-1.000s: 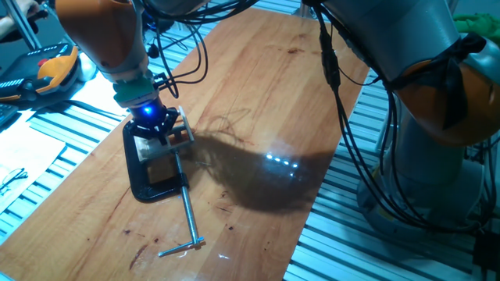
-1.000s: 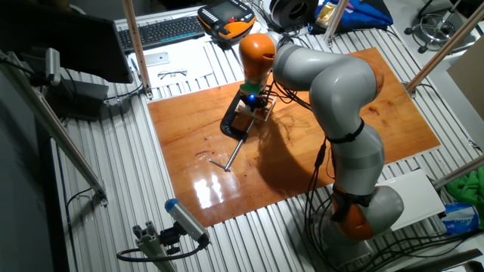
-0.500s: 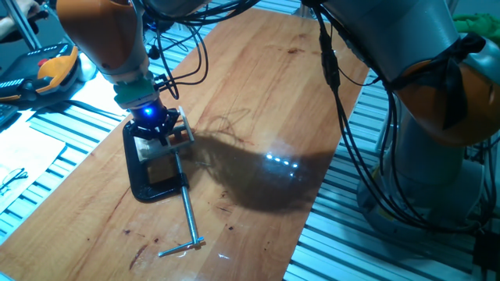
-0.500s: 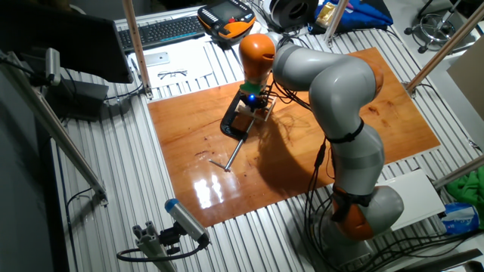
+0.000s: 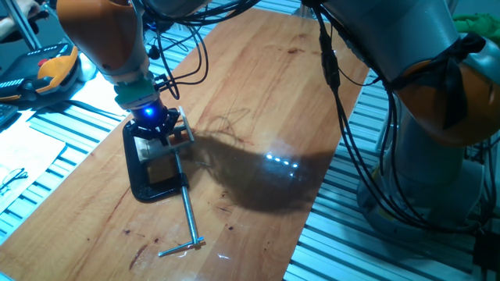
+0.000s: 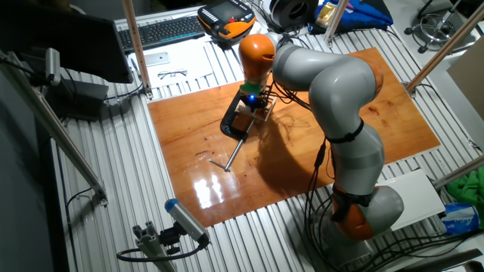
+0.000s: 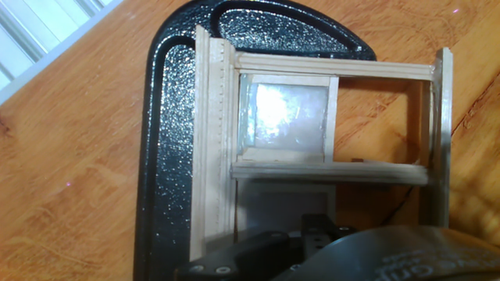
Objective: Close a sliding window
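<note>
Near the worktop's [image 5: 258, 94] far-left edge in one fixed view, I find the window [image 5: 160, 139] held in a black C-clamp [image 5: 152, 176] that lies flat on the wood. From the clamp, a long metal screw [image 5: 187, 217] runs toward the near edge and ends in a cross handle.

I see the gripper [image 5: 155, 127] lowered straight onto the window, with a blue light glowing on the hand just above it. Its jaws are shut, and in the hand view dark hardware shows at the bottom edge.

In the hand view, I note the window [image 7: 320, 148] with its beige frame set against the clamp [image 7: 168, 156]. One pale pane [image 7: 285, 117] sits at the left end of the frame, beside the clamp's spine. To the right of that pane the frame is bare, and the worktop [image 7: 70, 172] shows through it. A thin wooden rail [image 7: 332, 172] crosses the frame below the pane.

In the other fixed view, I see the arm [image 6: 333, 98] reaching across the worktop [image 6: 378, 113] to the window [image 6: 257, 109], which stands near the far edge, left of centre. The clamp [image 6: 234, 127] lies just beside it.
</note>
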### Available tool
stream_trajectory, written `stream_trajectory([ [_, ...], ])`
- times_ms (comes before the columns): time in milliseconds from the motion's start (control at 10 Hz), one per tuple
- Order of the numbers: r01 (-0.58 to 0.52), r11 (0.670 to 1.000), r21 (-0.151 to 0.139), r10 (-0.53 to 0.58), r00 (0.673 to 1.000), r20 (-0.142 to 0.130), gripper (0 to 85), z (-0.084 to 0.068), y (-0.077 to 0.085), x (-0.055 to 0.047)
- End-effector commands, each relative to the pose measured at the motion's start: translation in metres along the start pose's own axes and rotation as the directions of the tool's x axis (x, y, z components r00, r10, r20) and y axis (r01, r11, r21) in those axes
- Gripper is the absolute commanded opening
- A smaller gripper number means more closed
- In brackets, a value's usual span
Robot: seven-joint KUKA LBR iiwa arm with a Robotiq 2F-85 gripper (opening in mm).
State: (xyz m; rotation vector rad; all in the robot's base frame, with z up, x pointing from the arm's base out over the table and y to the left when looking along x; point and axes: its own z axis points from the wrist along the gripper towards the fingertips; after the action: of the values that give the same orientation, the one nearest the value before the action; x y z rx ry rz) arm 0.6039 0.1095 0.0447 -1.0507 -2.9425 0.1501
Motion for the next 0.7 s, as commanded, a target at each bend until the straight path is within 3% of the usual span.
stream_trajectory([
  [0,0.0,1.0,0.0,0.0,1.0,0.0,0.0,0.0,-0.0006,0.0],
  [600,0.003,1.0,0.006,-0.003,1.0,-0.002,0.0,-0.0019,-0.0036,0.0],
])
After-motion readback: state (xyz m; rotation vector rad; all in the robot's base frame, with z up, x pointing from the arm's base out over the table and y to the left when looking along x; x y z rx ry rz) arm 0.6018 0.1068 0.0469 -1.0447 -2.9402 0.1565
